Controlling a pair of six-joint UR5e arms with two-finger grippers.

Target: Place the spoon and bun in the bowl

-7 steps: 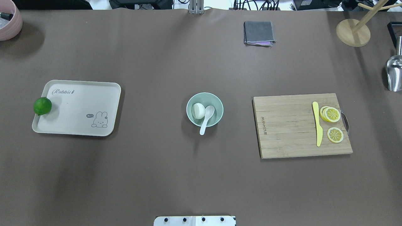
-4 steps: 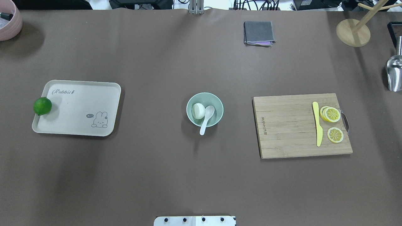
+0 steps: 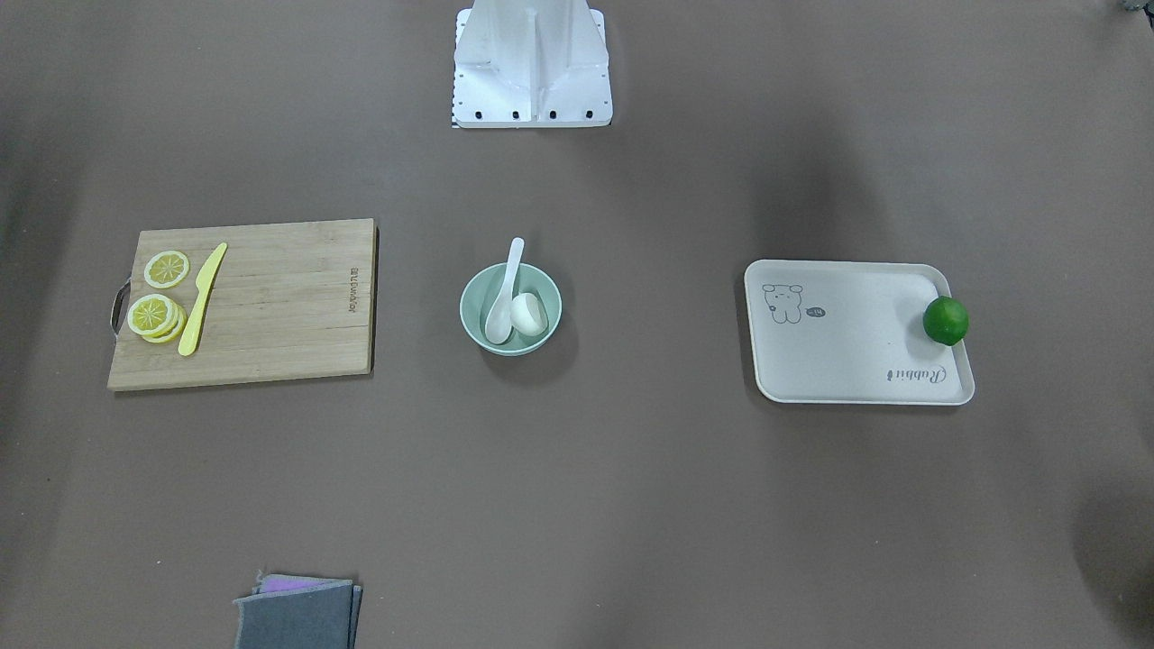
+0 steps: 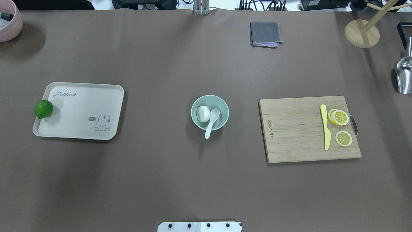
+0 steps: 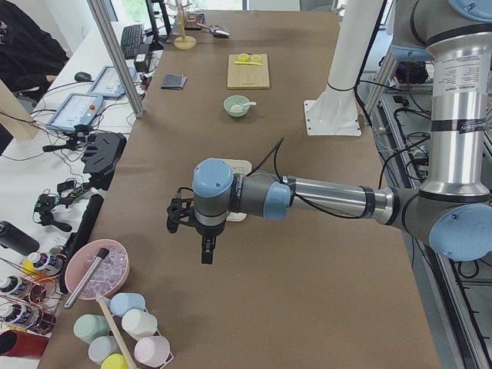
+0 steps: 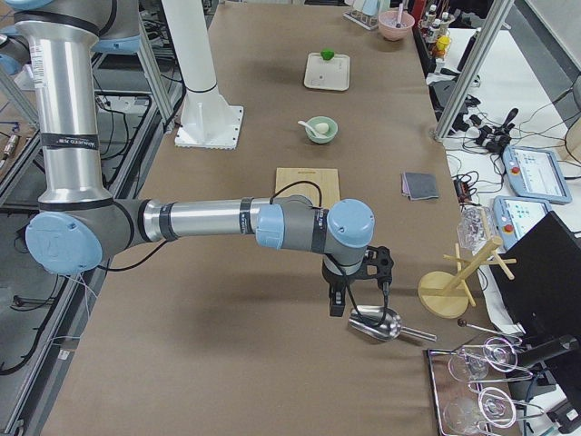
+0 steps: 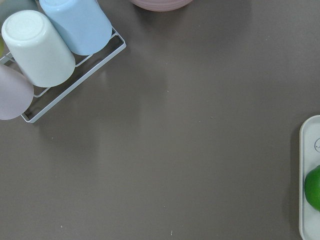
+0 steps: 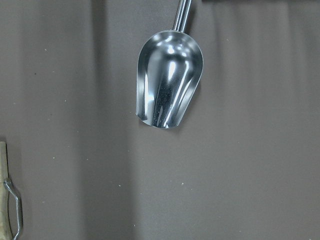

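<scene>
The pale mint-green bowl [image 4: 224,108] stands at the table's middle, also in the front-facing view [image 3: 472,290]. The white bun [image 4: 202,113] lies inside it on its left. The white spoon [image 4: 211,120] rests beside the bun with its scoop in the bowl and its handle over the near rim. My left gripper [image 5: 206,250] hangs over the table's left end, far from the bowl. My right gripper [image 6: 338,304] hangs over the right end above a metal scoop [image 8: 167,92]. Both show only in the side views, so I cannot tell whether they are open or shut.
A beige tray [image 4: 80,109] with a green lime [image 4: 43,109] lies left of the bowl. A wooden cutting board [image 4: 296,135] with a yellow knife [image 4: 326,127] and lemon slices [image 4: 339,117] lies right. A grey cloth [image 4: 265,33], a wooden stand [image 4: 362,32] and a pink bowl [image 4: 9,21] line the far edge.
</scene>
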